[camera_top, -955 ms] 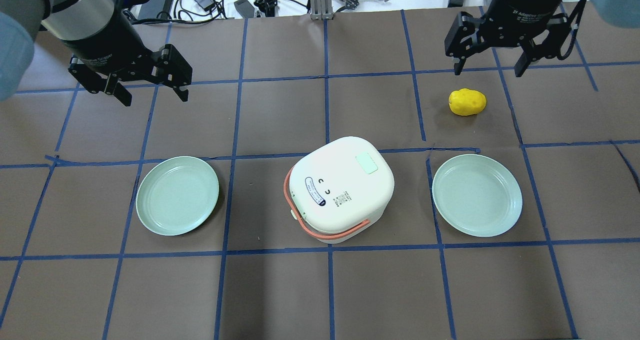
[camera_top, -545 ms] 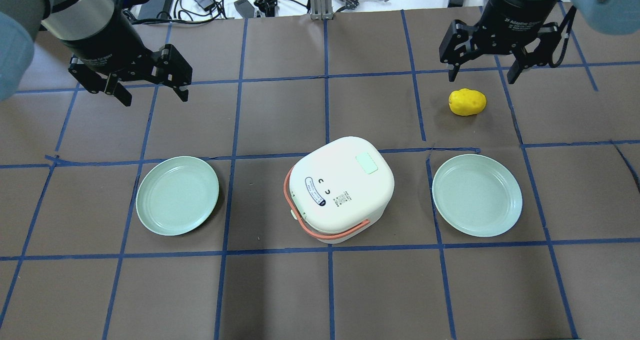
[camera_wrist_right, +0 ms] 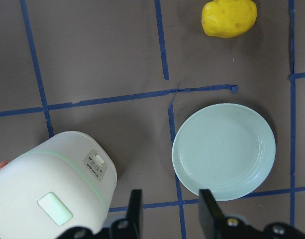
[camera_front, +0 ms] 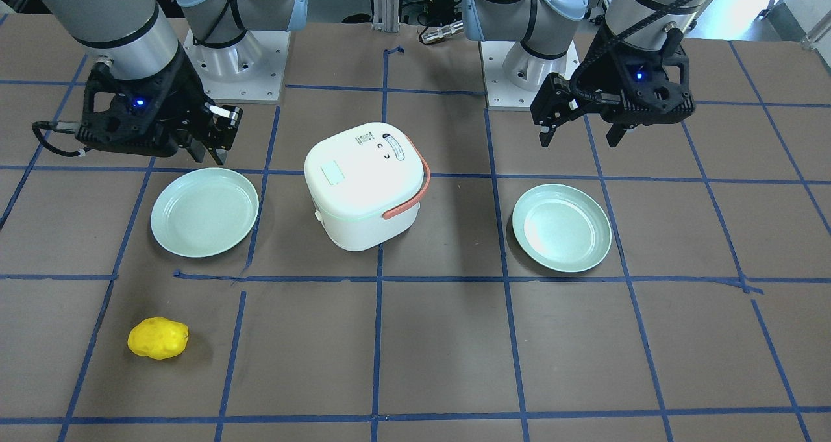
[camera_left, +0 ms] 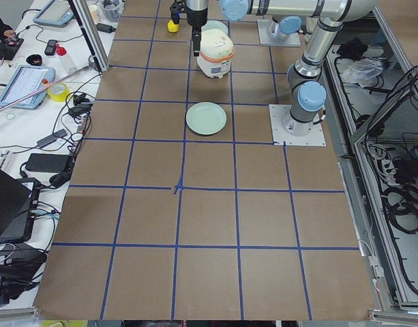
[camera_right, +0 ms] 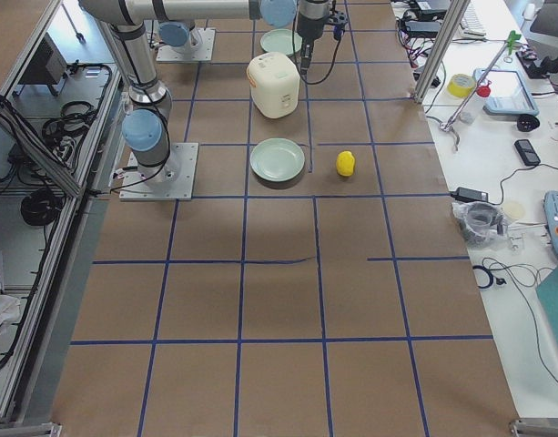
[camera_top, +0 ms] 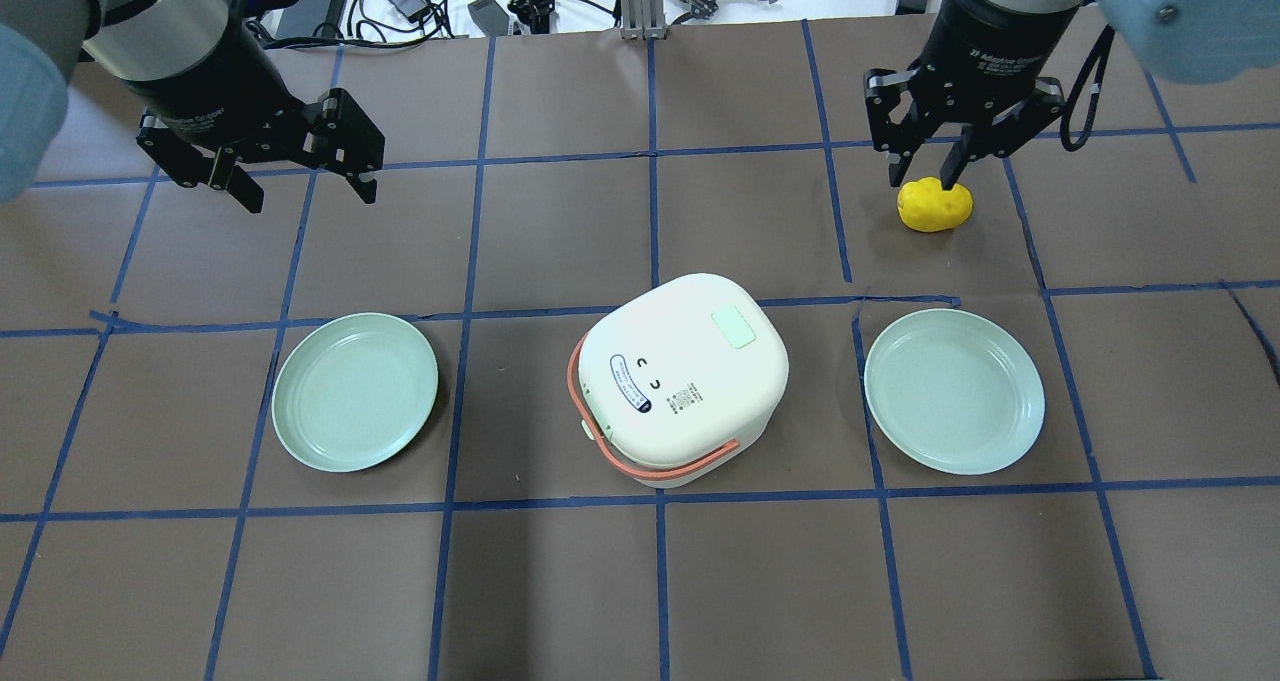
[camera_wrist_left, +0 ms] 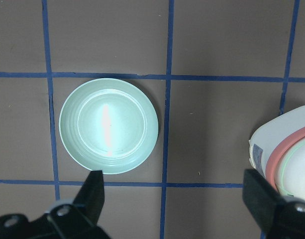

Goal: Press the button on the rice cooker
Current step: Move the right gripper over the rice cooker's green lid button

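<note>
The white rice cooker [camera_top: 685, 376] with an orange handle stands at the table's middle, also in the front view [camera_front: 363, 182]. Its lid has a pale green rectangular button [camera_top: 733, 327]. The right wrist view shows that button [camera_wrist_right: 55, 209] and a small side panel with a button [camera_wrist_right: 99, 160]. My right gripper [camera_top: 922, 173] hovers above the table, between the cooker and the right plate. Its fingers [camera_wrist_right: 135, 211] stand partly closed with a gap, empty. My left gripper [camera_top: 308, 196] is wide open and empty, high over the far left.
Two pale green plates lie beside the cooker, one on the left [camera_top: 355, 391] and one on the right [camera_top: 955, 391]. Cables and small devices [camera_top: 430, 1] lie beyond the table's far edge. Blue tape lines grid the brown table.
My right gripper has moved left toward the cooker and its fingers have narrowed from wide open. The left arm and the cooker have not moved.
</note>
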Robot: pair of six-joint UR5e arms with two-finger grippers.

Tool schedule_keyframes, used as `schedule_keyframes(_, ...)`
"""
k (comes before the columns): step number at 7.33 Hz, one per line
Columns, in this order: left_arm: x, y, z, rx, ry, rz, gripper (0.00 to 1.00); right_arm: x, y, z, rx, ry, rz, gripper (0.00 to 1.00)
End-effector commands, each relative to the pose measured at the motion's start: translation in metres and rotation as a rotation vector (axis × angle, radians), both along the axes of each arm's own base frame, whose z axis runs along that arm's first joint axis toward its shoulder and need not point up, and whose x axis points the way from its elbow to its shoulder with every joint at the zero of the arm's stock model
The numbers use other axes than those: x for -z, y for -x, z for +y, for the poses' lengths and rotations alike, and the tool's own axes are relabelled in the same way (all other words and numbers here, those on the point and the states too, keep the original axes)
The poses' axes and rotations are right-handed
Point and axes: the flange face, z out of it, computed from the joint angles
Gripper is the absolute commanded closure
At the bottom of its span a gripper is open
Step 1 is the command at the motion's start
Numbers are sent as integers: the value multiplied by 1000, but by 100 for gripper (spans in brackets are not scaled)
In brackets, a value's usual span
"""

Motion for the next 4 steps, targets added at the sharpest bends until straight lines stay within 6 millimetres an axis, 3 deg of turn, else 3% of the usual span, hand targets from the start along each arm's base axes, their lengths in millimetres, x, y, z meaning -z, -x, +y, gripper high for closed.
schedule_keyframes(1, 0, 0, 0, 1, 0, 0, 0, 13, -37, 14, -62, -19, -8, 100)
schedule_keyframes(4, 0, 0, 0, 1, 0, 0, 0, 32, -64, 23, -15, -61, -109, 100)
